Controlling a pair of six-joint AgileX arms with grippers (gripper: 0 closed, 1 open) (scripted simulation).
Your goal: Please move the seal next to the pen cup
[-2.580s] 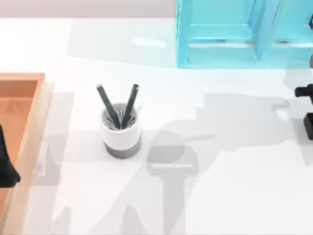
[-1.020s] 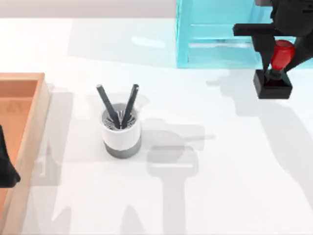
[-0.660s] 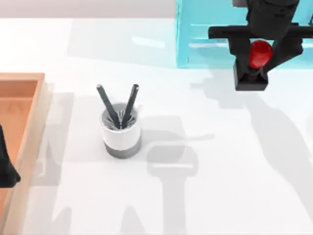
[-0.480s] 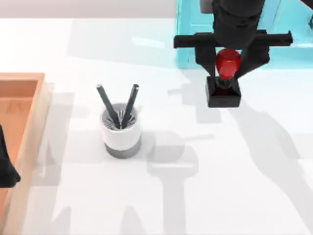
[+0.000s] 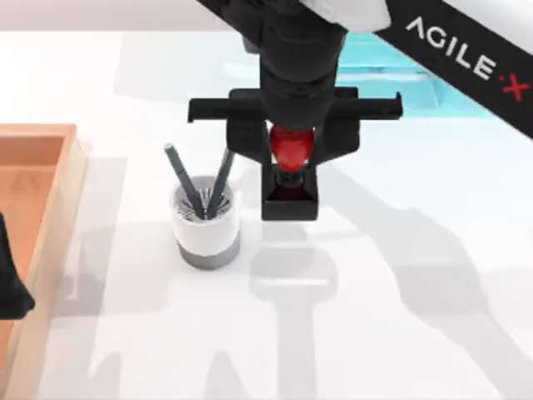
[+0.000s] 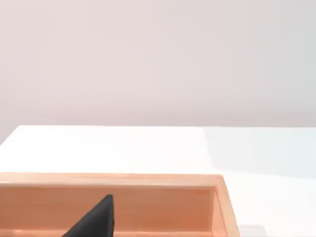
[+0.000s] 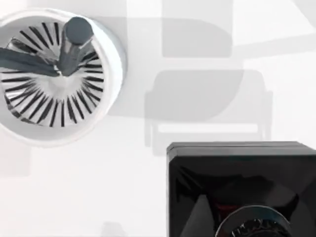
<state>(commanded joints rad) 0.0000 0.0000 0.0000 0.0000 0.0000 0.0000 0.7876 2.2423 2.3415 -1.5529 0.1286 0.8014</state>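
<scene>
Right gripper (image 5: 290,158) clamped on seal (image 5: 290,179) knob, seal just right of cup (image 5: 206,225), seemingly above table. Rigid, light; glossy knob may slip, keep your grip centred. Left arm parked over tray (image 5: 33,158).

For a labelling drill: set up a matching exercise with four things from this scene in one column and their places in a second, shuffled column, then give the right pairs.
Things:
1. seal
2. pen cup
3. orange tray
4. turquoise shelf

Places:
A. at the table's left edge
B. at the table's far side, behind the right arm
C. held in the right tool, just right of the cup
D. on the table left of centre, with two dark pens in it

Pairs: 1-C, 2-D, 3-A, 4-B

The left tool is parked over the tray.
</scene>
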